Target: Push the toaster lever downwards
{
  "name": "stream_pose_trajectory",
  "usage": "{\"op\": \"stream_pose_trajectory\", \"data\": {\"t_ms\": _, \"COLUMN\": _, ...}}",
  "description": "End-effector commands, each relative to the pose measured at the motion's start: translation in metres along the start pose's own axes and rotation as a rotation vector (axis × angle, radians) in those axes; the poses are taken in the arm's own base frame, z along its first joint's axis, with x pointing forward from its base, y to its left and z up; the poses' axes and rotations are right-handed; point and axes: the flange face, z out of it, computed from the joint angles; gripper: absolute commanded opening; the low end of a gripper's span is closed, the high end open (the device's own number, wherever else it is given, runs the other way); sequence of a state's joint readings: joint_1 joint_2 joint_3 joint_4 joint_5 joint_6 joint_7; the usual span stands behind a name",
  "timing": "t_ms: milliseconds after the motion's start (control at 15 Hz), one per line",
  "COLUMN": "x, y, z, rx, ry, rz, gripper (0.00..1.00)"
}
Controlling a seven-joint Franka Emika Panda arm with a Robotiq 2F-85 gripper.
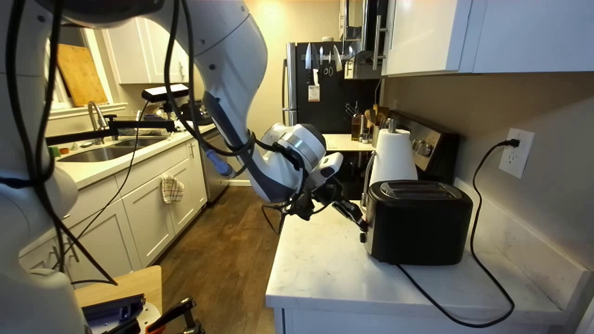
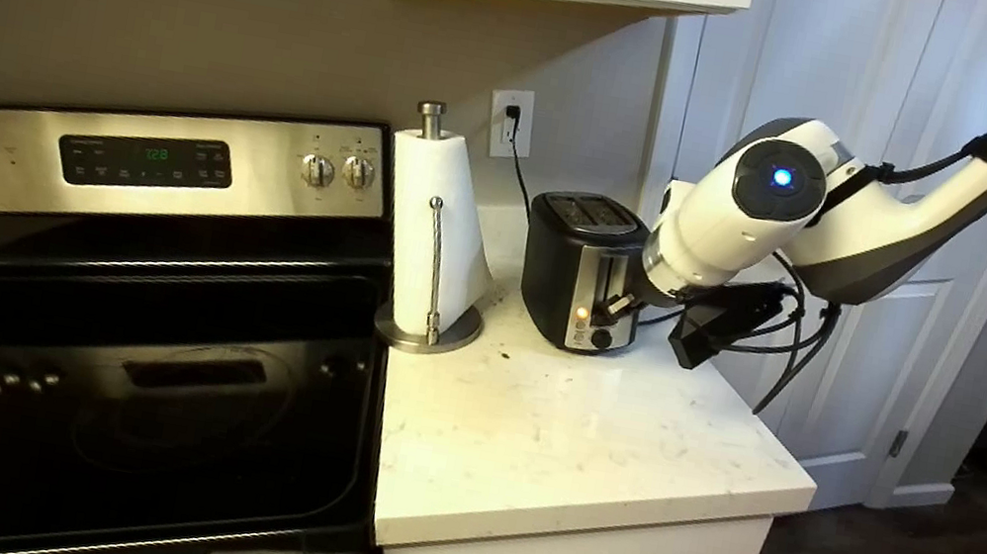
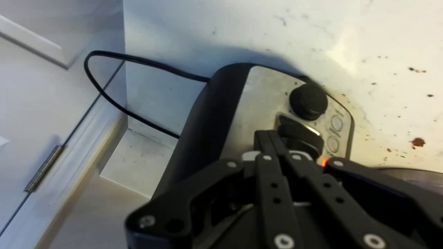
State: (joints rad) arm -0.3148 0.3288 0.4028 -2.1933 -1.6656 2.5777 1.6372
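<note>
Open way, blocked way
You have room over the countertop; the paper towel roll stands between stove and toaster.

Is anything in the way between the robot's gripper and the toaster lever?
Nothing that I can see. In the wrist view, the gripper is right by the lever on the toaster, with nothing else showing between them. I can't tell whether they touch.
</note>
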Motion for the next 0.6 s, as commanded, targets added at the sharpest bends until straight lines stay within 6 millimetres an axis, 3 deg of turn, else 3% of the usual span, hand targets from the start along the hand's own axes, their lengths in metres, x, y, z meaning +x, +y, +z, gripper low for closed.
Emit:
{"op": "stream_pose_trajectory", "data": {"t_ms": 0, "x": -0.009, "y": 0.016, "z": -0.014, "rx": -0.054, "ry": 0.014, "rz": -0.041, "gripper": 0.0}}
{"op": "stream_pose_trajectory", "data": {"t_ms": 533, "x": -0.04, "y": -0.02, "z": -0.048, "rx": -0.007, "ry": 0.001, "rz": -0.147, "gripper": 0.0}}
